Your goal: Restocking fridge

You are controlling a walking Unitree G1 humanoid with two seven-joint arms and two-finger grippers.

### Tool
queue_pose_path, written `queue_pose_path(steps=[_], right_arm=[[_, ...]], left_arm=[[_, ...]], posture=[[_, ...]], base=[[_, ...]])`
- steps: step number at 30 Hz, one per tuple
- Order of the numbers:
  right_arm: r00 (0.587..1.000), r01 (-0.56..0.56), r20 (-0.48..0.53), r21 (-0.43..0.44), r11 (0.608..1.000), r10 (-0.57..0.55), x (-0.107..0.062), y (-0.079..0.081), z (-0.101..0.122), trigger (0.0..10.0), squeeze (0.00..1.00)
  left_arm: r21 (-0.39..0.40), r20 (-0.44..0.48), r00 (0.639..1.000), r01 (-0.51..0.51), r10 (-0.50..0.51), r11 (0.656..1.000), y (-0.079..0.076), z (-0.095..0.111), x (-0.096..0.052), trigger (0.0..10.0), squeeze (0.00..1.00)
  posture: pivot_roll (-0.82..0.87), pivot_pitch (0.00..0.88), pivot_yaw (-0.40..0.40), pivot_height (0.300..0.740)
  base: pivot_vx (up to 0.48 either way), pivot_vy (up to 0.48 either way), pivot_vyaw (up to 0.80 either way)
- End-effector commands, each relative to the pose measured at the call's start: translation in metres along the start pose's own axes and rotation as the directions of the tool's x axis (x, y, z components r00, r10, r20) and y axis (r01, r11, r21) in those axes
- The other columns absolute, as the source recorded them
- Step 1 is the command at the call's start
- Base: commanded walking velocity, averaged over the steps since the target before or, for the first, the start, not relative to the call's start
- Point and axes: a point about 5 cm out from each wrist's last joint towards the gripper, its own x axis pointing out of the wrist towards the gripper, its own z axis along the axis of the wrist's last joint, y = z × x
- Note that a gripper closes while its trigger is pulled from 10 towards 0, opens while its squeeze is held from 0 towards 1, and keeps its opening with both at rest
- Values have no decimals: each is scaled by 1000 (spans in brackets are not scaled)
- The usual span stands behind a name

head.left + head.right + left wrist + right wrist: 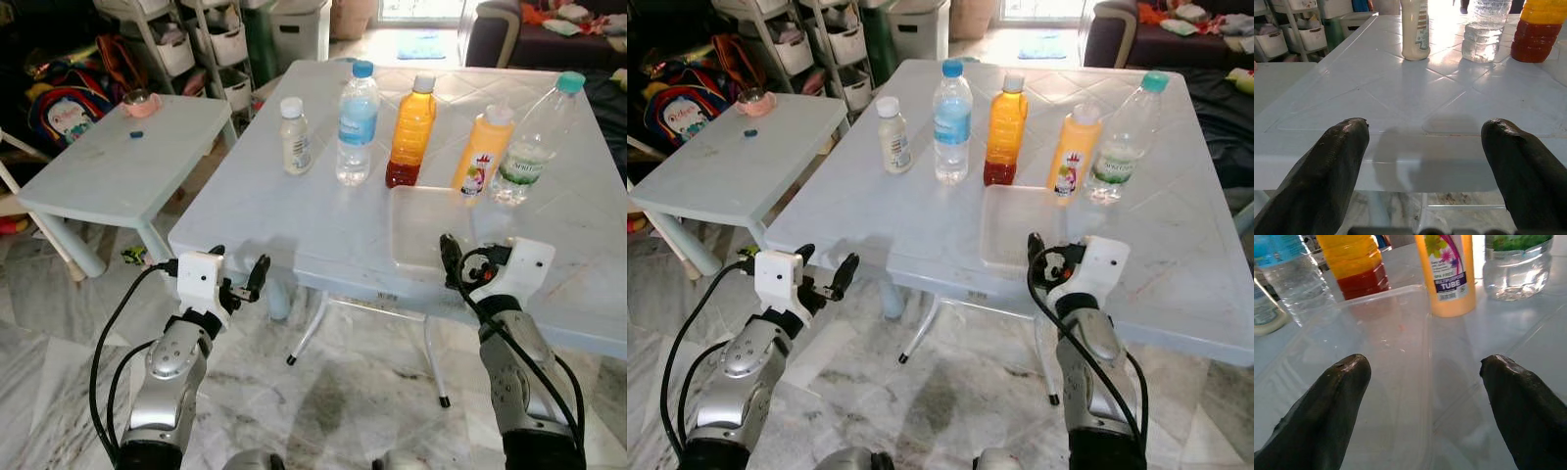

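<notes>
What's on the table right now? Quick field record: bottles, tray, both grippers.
surface: white table
bottles, robot's left to right: small cream bottle; water bottle; orange juice bottle; yellow tube bottle; clear green-cap bottle
tray: clear plastic tray, empty, near front edge
left gripper: open, before table edge
right gripper: open, at tray

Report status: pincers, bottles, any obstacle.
Left pincer open, low at table edge. Right pincer open, holding nothing, over clear tray. Five bottles upright in a row, untouched. Tray lies between right pincer and bottles.
</notes>
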Motion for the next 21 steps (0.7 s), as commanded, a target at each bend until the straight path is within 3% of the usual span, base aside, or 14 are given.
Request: queue_pose_path(steps=[1, 8, 12, 21], right_arm=[[998, 3, -57, 49, 999, 0, -1, 0, -9, 0, 0], [998, -7, -60, 106, 994, 13, -1, 4, -10, 0, 0], [994, 39, -106, 212, 976, -17, -2, 1, -15, 0, 0], [987, 53, -162, 312, 949, -2, -2, -1, -21, 0, 0]], left_arm=[[25, 3, 1000, 15, -15, 1000, 1, 5, 2, 10000, 0], [30, 5, 1000, 21, -21, 999, 0, 5, 4, 10000, 0], [39, 21, 1000, 13, -14, 999, 1, 7, 4, 10000, 0], [43, 24, 1000, 14, -15, 999, 0, 8, 5, 10000, 0]], posture=[[-52, 0, 96, 740], [-53, 0, 95, 740], [-56, 0, 95, 740], [-58, 0, 93, 740]], base=[[0, 0, 0], [0, 0, 0], [0, 0, 0], [0, 0, 0]])
